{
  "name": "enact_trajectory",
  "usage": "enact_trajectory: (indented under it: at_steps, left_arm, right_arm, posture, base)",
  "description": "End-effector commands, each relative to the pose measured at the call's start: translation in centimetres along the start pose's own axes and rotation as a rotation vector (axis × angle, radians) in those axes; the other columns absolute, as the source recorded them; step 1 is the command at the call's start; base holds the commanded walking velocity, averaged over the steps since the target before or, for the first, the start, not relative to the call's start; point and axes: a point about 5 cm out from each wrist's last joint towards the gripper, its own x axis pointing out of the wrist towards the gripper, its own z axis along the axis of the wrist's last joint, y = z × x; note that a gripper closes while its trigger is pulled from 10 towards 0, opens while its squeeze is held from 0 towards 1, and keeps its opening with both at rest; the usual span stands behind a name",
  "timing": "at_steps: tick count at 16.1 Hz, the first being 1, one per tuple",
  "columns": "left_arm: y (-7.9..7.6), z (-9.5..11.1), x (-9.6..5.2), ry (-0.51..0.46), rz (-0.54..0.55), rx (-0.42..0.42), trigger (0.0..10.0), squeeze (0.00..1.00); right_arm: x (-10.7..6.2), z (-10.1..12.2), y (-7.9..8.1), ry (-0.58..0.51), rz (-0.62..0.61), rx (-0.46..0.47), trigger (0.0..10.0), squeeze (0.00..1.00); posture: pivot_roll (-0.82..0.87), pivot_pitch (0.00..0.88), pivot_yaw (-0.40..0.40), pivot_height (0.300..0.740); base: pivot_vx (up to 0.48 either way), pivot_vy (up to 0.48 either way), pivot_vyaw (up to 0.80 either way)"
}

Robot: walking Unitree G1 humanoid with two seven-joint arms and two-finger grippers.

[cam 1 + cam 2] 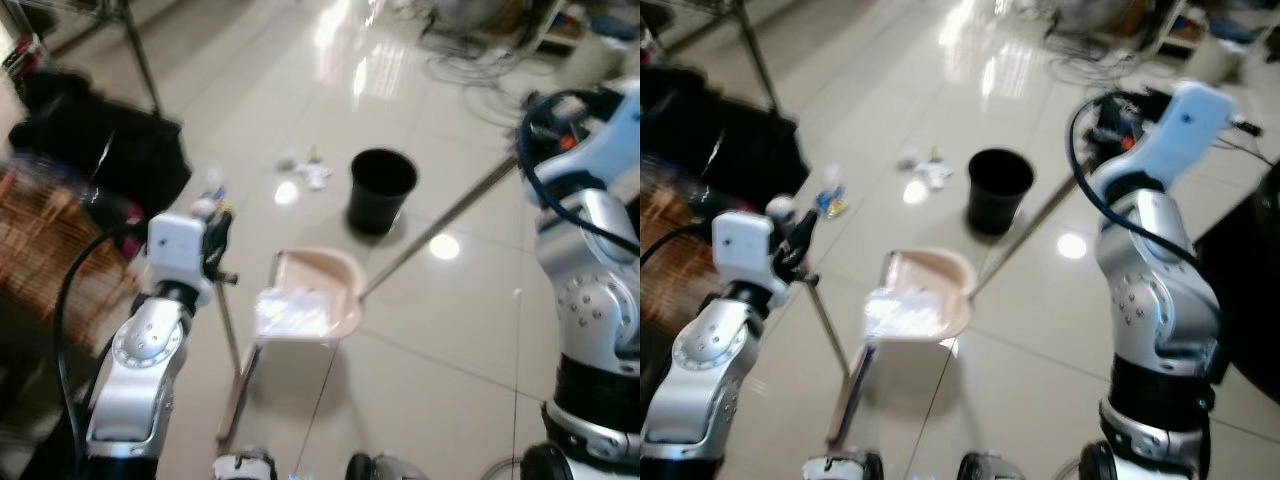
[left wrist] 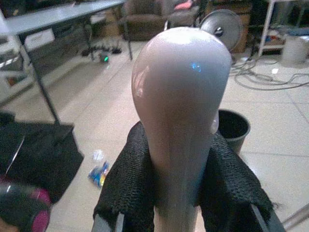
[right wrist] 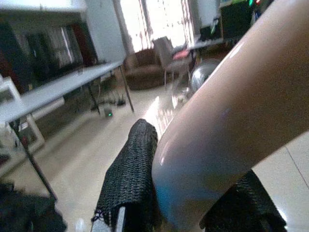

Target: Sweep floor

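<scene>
While both arms are raised over the glossy tiled floor (image 1: 440, 330), each one grips a long-handled tool. Left gripper (image 2: 181, 193): black mesh-covered fingers (image 2: 128, 188) clamped on the rounded pinkish top of the broom handle (image 2: 181, 111); the thin metal shaft (image 1: 228, 330) runs down from it to the broom head, beside the pink dustpan (image 1: 320, 290), which is held above the floor with whitish debris (image 1: 292, 312) lying in its tray. Right gripper (image 3: 193, 203): fingers (image 3: 133, 183) closed around the thick pale dustpan handle (image 3: 227, 130); in the head views the dustpan's shaft (image 1: 440, 232) slants down from the right arm to the dustpan's right edge, where its lower end meets the pan rim.

Landmark = black bin (image 1: 381, 190), upright, open, on the floor. Dustpan is held just in front of the bin, toward the robot, close but not touching. Small litter scraps (image 1: 306, 170) lie just left of the bin. A colourful wrapper (image 1: 830, 203) lies farther left of the bin, near a black bag (image 1: 105, 140). Cables (image 1: 480, 60) are tangled on the floor behind the bin, to its right. Table legs (image 1: 140, 55) stand far left of the bin.
</scene>
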Motion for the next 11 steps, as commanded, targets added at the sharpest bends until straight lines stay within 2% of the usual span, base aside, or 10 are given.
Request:
enact_trajectory:
  at_steps: [1, 7, 11]
  left_arm:
    - [-1.0, 1.2, 0.3, -0.05, -0.032, 0.005, 10.0, 0.0]
    - [-0.9, 1.1, 0.4, -0.048, -0.035, 0.012, 10.0, 0.0]
    - [-0.7, 1.0, 0.4, -0.043, -0.031, 0.016, 10.0, 0.0]
  right_arm:
    - [-0.2, 2.0, -0.7, -0.082, -0.031, 0.007, 10.0, 0.0]
    - [-0.1, 2.8, -0.9, -0.099, -0.036, 0.019, 10.0, 0.0]
    - [0.0, 3.2, -1.3, -0.115, -0.061, 0.059, 10.0, 0.0]
  posture:
    - [0.12, 0.093, -0.054, 0.74]
    - [0.11, 0.092, -0.049, 0.74]
    - [0.11, 0.092, -0.048, 0.74]
  base:
    - [0.398, 0.0, -0.8]
    - [0.421, 0.0, 0.0]
    - [0.427, 0.0, 0.0]
